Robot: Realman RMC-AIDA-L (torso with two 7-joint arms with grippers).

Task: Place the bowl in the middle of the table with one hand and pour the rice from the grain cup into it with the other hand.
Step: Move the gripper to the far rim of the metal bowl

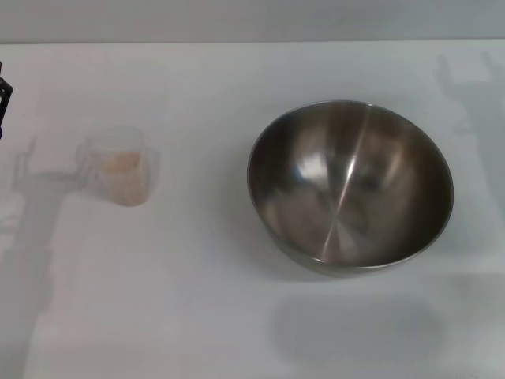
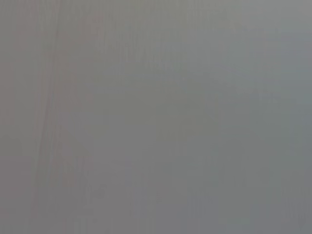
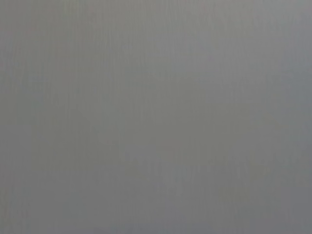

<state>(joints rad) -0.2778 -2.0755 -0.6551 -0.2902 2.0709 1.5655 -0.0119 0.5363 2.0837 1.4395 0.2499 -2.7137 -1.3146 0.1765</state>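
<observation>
Stainless steel fills my near right: the bowl [image 1: 350,186] sits upright and empty on the white surface [image 1: 197,316], right of centre. No writing shows on it. Farther left, well apart, stands the clear grain cup [image 1: 121,167] holding pale rice [image 1: 120,163]; any markings are unreadable. My left tool [image 1: 4,99] barely shows at the left edge; its opening I cannot tell. My right tool is unseen.

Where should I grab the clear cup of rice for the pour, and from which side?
Grip the grain cup across its clear wall above the rice, coming from the robot's left, the outer side away from the bowl. It stands upright and apart from the bowl, so the far side stays free to tip. Its handle tab is hard to make out.
</observation>
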